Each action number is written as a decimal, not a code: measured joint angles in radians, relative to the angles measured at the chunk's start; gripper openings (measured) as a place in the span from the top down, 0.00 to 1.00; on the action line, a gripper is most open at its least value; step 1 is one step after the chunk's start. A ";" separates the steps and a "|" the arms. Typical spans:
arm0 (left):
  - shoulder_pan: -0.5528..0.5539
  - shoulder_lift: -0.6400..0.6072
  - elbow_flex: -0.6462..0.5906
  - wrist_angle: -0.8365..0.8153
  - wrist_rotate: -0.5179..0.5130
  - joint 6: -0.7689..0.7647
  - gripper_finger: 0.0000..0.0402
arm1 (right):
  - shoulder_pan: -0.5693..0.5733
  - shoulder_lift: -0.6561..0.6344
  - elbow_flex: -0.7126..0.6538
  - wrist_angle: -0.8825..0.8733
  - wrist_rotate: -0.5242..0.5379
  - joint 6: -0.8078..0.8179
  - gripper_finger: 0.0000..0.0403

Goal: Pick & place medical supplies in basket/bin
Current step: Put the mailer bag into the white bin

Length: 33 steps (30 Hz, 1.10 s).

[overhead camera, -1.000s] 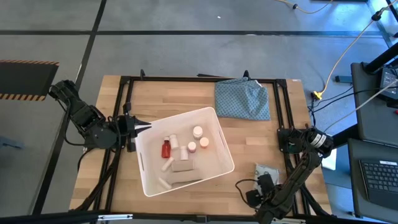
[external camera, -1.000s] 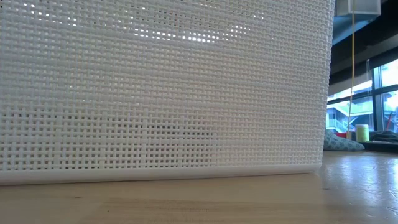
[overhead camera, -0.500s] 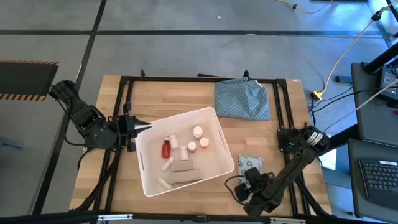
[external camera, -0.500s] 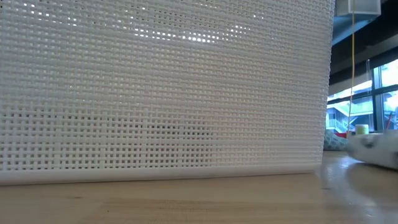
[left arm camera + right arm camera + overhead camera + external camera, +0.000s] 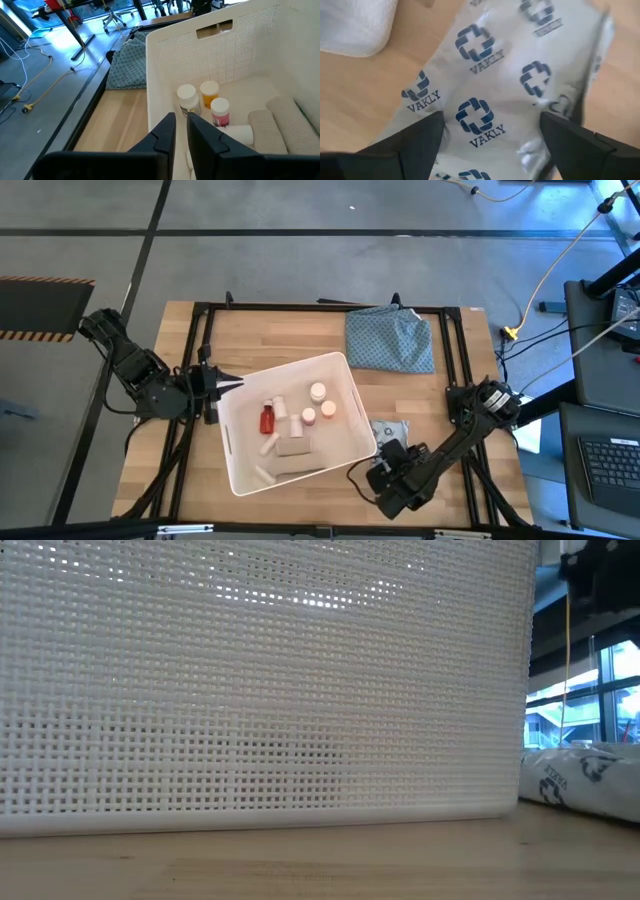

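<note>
At table's near right, just beside basket [image 5: 296,421] corner: right gripper [image 5: 388,458], fingers spread wide, straddles grey-white packet [image 5: 490,85] lying flat on wood, not clamped. Packet close to basket wall in low view. Bottles and tubes [image 5: 290,420] inside basket. Left gripper [image 5: 222,383] waits at basket's left rim, fingers nearly together.

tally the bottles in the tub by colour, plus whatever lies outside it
In the white tub:
red bottle: 1
white-capped bottles: 3
Outside it:
printed packet: 1
blue-green cloth: 1
Total: 6
</note>
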 joint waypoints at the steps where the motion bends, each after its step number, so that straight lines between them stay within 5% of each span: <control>1: 0.000 0.000 0.000 0.000 0.000 0.001 0.90 | 0.000 0.000 0.020 -0.028 -0.001 0.000 0.18; 9: 0.000 0.000 0.000 0.000 0.001 0.000 0.90 | 0.008 -0.004 0.203 -0.289 -0.003 0.017 0.18; 17: 0.000 0.000 0.000 0.000 0.030 0.001 0.90 | 0.120 -0.026 0.267 -0.380 -0.010 0.241 0.18; 26: 0.000 0.000 0.000 0.000 0.030 0.001 0.89 | 0.261 -0.185 0.121 -0.319 0.134 0.417 0.18; 33: 0.000 0.000 0.000 0.000 0.030 0.025 0.90 | 0.326 -0.404 -0.179 -0.101 0.208 0.442 0.18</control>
